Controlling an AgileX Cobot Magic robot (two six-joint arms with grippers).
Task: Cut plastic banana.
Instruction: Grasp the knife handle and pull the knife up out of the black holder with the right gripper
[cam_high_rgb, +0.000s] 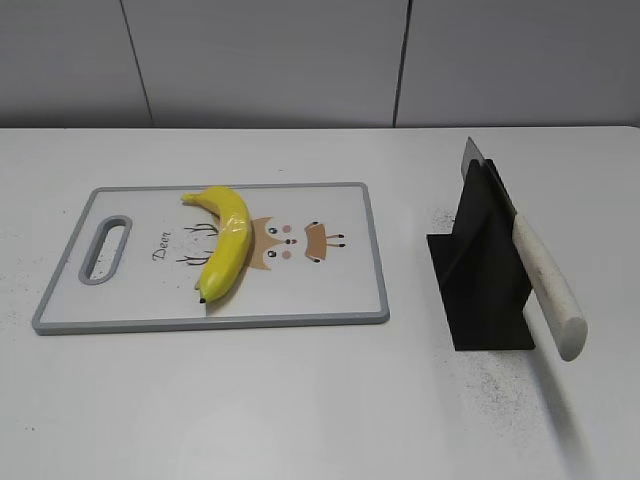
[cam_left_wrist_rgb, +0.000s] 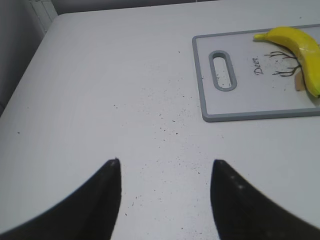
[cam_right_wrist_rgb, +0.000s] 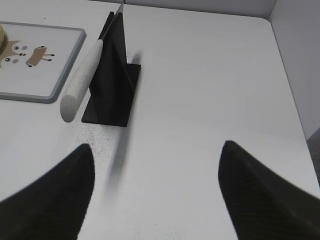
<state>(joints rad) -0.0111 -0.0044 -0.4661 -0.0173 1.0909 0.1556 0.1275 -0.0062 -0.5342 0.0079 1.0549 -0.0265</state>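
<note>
- The plastic banana (cam_high_rgb: 226, 241) lies on the cutting board (cam_high_rgb: 330, 300), left of the board's centre, its stem toward 11 o'clock and its dark tip toward 7 o'clock, partly over the printed cartoon.
- The knife (cam_high_rgb: 540, 280) rests in a black stand (cam_high_rgb: 480, 275) at 3 o'clock from the board, well apart from it, its pale handle sticking out toward you and the blade tip up at 12 o'clock.
- Your step in hand looks like fetching the knife: bring the right hand (cam_right_wrist_rgb: 155, 150) over the handle's middle, square to its length, and close there, not near the blade.
- The right hand is spread wide and carries nothing; the left hand (cam_left_wrist_rgb: 165, 165) is also parted and empty, hovering over bare tabletop (cam_high_rgb: 300, 400) at 9 o'clock from the board.
- You cannot see either arm in the exterior view. Most of the blade is hidden by the stand, and the left wrist view cuts off the banana's tip.
</note>
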